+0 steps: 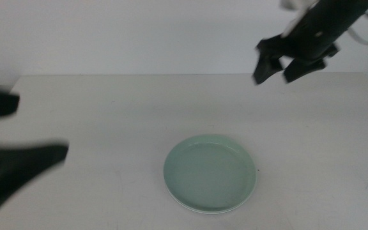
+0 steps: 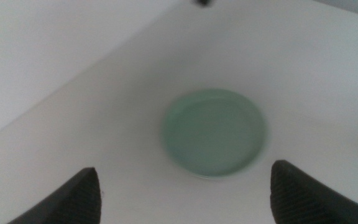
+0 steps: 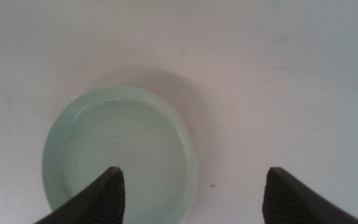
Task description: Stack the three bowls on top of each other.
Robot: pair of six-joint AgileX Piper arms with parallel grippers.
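The pale mint green bowl sits on the white table at front centre. A thin pale rim shows beneath it at the front edge, so it seems to rest on another dish; the grey and white bowls do not show as such. It also shows in the left wrist view and the right wrist view. My left gripper is open and empty, raised at the left edge, well left of the bowl. My right gripper is open and empty, high above the table's far right.
The white table ends at a pale wall at the back. Nothing else stands on it in these views.
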